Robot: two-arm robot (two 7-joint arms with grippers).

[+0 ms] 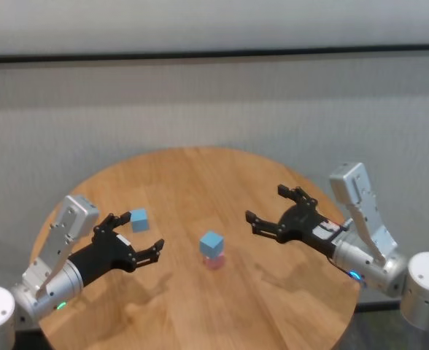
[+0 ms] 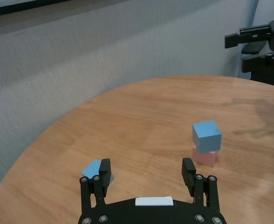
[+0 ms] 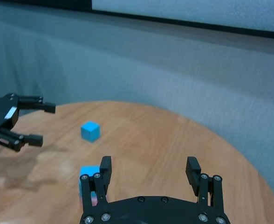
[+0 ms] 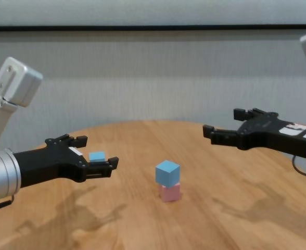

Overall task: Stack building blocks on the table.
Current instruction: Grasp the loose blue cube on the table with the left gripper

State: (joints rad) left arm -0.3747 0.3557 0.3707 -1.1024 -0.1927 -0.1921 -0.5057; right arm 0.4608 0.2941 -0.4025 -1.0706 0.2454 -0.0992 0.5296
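On the round wooden table (image 1: 287, 306) a light blue block (image 1: 211, 243) sits on top of a pale pink block (image 1: 214, 262), a two-high stack near the middle (image 4: 167, 173). A second light blue block (image 1: 138, 219) lies alone to the left (image 4: 97, 156). My right gripper (image 1: 265, 204) hovers open and empty to the right of the stack, above the table (image 4: 220, 121). My left gripper (image 1: 138, 233) stands open and empty just in front of the lone blue block (image 2: 92, 167), which shows beside one of its fingers (image 2: 104, 170).
A grey wall runs behind the table. The table's round edge (image 1: 192, 150) curves well behind the blocks. Bare wood lies between the stack and the front edge.
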